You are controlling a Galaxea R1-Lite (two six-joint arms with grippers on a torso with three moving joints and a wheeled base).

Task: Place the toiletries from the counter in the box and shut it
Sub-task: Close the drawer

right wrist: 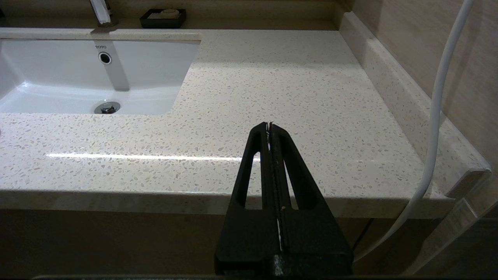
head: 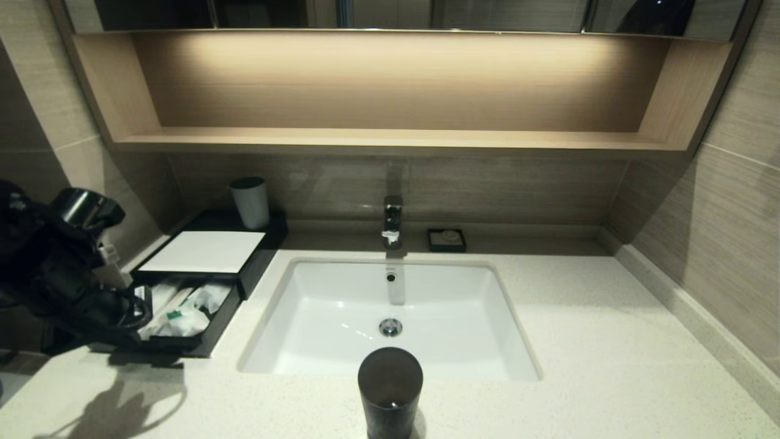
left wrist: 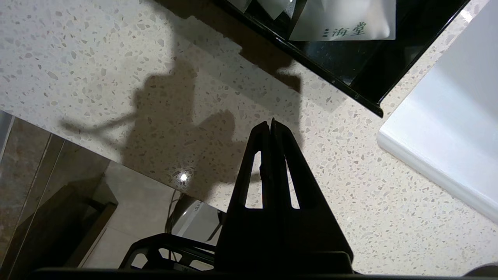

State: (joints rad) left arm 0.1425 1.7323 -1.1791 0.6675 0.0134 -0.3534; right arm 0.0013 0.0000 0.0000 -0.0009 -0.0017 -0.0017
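Box [head: 207,251] tray pulled out, toiletries [head: 183,311] inside. Left claw [left wrist: 271,123] pressed closed, empty, beside tray.

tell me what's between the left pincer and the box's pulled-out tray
Only bare speckled counter in shadow lies between the shut left pincer and the tray, as the left wrist view shows.

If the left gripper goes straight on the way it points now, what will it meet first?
Unclear, either the bare counter or the front wall of the box's pulled-out tray. The left gripper is shut and empty over the counter, beside the tray's black edge, with packets behind it. Its height is unclear, so it might touch the counter first.
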